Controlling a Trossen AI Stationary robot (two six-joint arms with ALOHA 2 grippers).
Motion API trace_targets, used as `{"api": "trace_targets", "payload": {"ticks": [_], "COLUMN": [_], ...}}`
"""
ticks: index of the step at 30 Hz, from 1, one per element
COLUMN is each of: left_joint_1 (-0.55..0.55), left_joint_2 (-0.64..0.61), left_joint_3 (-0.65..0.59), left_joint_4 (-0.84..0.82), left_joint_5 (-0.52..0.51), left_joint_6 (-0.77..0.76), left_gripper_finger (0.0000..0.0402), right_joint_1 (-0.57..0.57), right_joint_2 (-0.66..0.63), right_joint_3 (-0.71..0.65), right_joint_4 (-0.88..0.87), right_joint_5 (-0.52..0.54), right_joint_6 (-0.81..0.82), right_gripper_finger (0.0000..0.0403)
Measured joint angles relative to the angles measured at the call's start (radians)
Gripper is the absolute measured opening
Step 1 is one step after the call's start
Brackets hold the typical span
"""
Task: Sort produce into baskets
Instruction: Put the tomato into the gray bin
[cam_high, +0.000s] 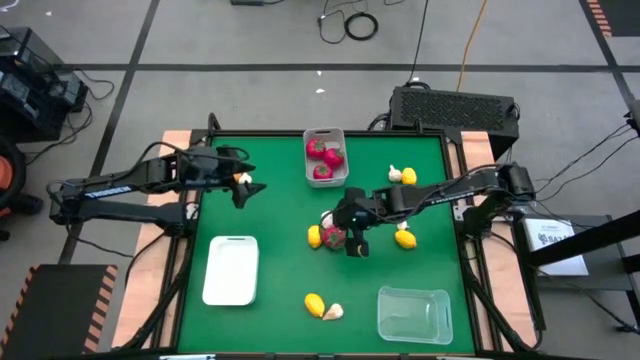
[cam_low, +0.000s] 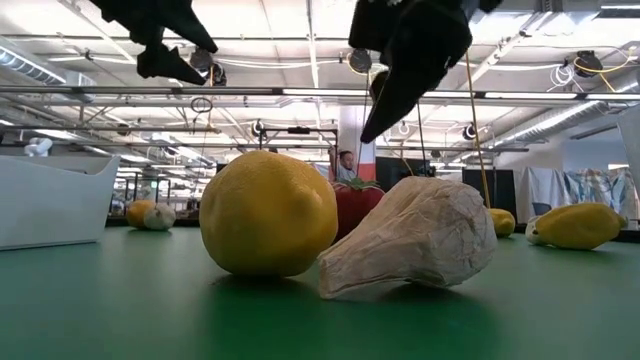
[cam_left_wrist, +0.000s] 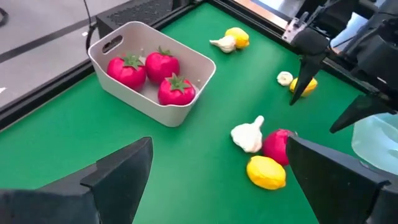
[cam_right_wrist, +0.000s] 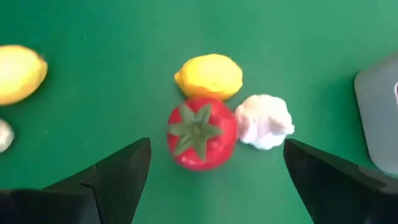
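My right gripper (cam_high: 353, 238) (cam_right_wrist: 214, 180) is open and hangs above a cluster at the table's middle: a red round piece with a green top (cam_right_wrist: 202, 135) (cam_high: 334, 237), a lemon (cam_right_wrist: 209, 76) (cam_high: 315, 236) and a garlic bulb (cam_right_wrist: 265, 121) touching it. In the low view its fingers (cam_low: 400, 80) are well clear of the table. My left gripper (cam_high: 245, 185) (cam_left_wrist: 217, 180) is open and empty over the table's left far part. The grey-white bin (cam_high: 325, 157) (cam_left_wrist: 152, 71) at the far middle holds three red pieces.
The white tray (cam_high: 231, 268) lies at the near left and the clear tub (cam_high: 414, 313) at the near right. A lemon (cam_high: 314, 303) (cam_low: 268, 212) and garlic (cam_high: 333, 311) (cam_low: 415, 238) lie near the front edge. More lemon-and-garlic pairs lie at the right (cam_high: 405, 238) and far right (cam_high: 402, 175).
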Motion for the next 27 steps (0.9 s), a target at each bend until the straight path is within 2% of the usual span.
{"api": "trace_targets", "payload": {"ticks": [5, 27], "left_joint_1": [0.0, -0.005], "left_joint_2": [0.025, 0.15], "left_joint_3": [0.0, 0.0], "left_joint_4": [0.013, 0.006], "left_joint_5": [-0.023, -0.006], "left_joint_6": [0.004, 0.077], "left_gripper_finger": [0.0374, 0.0374], "right_joint_1": [-0.003, 0.022], "right_joint_2": [0.006, 0.158], "right_joint_3": [-0.057, -0.059], "right_joint_4": [0.066, 0.215], "right_joint_5": [-0.006, -0.023], "right_joint_6": [-0.037, -0.065], "right_gripper_finger": [0.0357, 0.0357]}}
